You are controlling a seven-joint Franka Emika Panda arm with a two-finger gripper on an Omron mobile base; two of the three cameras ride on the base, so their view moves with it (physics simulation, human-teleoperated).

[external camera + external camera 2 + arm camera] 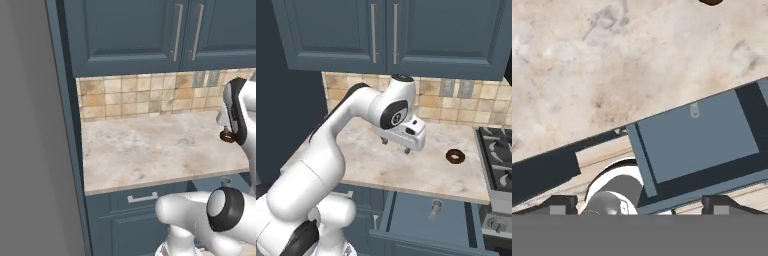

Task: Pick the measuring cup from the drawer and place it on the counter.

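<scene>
Left base view: the marbled tabletop (150, 150) stretches under blue cabinets. Right base view: the gripper (395, 146), released and empty, hovers above it; the measuring cup (435, 207) lies in the open drawer (426, 212). Hand view: the cup sits near the drawer's back edge.

marbled counter (406, 170) bears a brown doughnut (455, 156).

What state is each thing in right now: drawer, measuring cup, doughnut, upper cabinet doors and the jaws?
Drawer: pulled open below the counter.
Measuring cup: lying inside the open drawer, not gripped.
Doughnut: resting flat on the counter, near the stove.
Upper cabinet doors: closed.
Gripper: above the counter, jaws open and holding nothing.
</scene>
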